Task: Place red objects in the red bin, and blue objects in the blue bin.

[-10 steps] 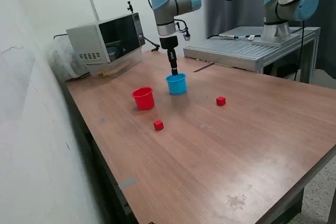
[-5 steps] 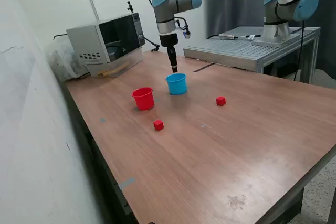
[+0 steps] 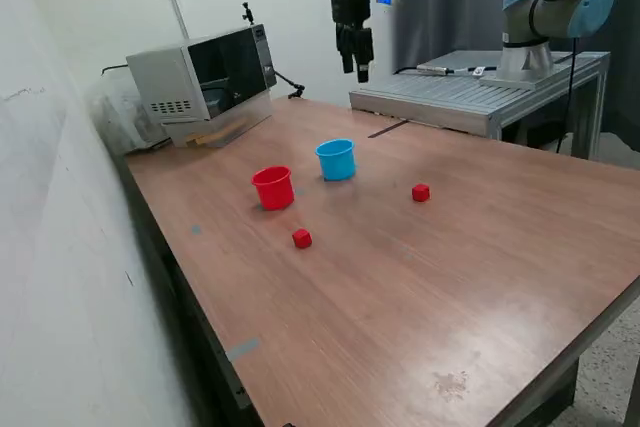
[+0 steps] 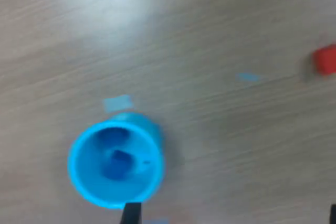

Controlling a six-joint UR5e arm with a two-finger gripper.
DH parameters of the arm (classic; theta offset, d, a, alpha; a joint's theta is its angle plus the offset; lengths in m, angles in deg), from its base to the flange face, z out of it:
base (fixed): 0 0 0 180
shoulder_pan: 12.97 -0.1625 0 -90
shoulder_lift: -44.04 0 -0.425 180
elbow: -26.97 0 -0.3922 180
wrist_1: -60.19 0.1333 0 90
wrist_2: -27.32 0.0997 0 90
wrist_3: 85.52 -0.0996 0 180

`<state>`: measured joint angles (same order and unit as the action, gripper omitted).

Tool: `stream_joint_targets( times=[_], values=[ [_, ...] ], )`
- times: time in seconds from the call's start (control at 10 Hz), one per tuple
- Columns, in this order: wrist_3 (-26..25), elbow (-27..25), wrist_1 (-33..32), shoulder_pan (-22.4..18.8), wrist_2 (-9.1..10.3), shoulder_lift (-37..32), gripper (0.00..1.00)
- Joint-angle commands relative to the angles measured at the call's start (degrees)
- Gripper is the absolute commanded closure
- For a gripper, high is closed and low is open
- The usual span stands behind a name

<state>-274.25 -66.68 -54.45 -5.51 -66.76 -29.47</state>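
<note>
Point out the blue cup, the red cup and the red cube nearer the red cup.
blue cup (image 3: 336, 161): exterior view, outer wall.
red cup (image 3: 273, 190): exterior view, outer wall.
nearer red cube (image 3: 301, 238): exterior view, top face.

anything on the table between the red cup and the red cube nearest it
No. In the exterior view the stretch of table between the red cup and the nearest red cube is bare wood.

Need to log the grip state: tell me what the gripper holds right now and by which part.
Nothing. The gripper hangs high above the table with no cube between its fingers; the blue cubes lie inside the blue cup.
</note>
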Motion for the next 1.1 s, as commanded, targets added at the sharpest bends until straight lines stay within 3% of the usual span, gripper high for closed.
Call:
stream_joint_targets(
  times=[0.0, 0.3, 0.4, 0.5, 0.7, 1.0],
  values=[
    [5.4, -0.2, 2.1, -7.3, 0.13, -3.9, 0.0],
    [9.2, -4.2, 0.9, -11.2, 0.82, -4.3, 0.0],
    [11.5, -6.0, -1.4, -11.8, 2.22, -3.2, 0.0],
    [12.2, -7.6, -5.2, -12.8, 3.11, -1.0, 0.0],
    [12.2, -7.3, -11.2, -13.6, 3.11, 6.9, 0.0],
    [11.6, -4.9, -15.8, -12.9, 3.11, 15.1, 0.0]
  ],
)
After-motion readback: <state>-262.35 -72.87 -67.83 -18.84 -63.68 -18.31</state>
